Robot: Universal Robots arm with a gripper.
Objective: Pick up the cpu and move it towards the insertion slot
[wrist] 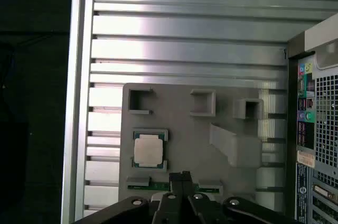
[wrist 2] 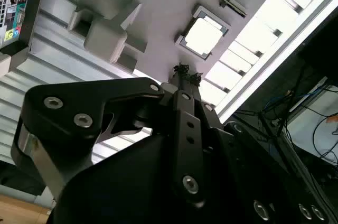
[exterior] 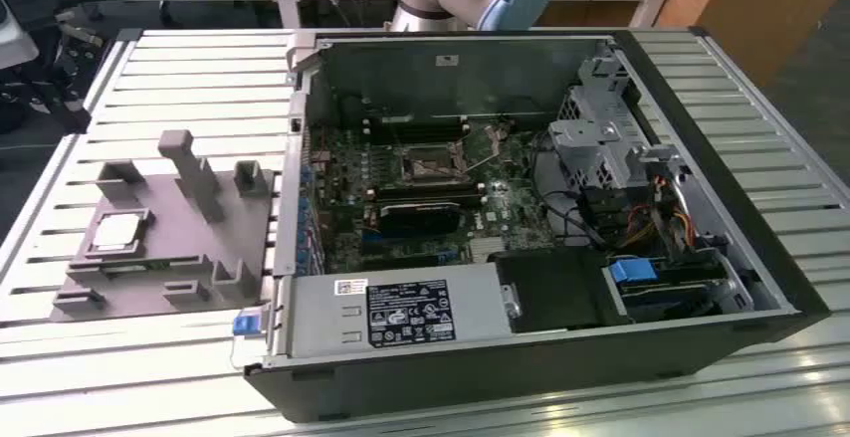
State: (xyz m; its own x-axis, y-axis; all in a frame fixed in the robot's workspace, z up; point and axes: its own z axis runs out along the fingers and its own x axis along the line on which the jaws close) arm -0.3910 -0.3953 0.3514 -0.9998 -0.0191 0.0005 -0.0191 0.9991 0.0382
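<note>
Cpu: seated flat in a pocket of the grey tray, close to the tray's edge on the exterior view's left, nothing holding it
Tray: on the slatted table, beside the open computer case
Insertion slot: mid-motherboard inside the case, well apart from the cpu
Gripper: fingers pressed together, holding nothing, over the tray near the cpu, not touching it
</note>
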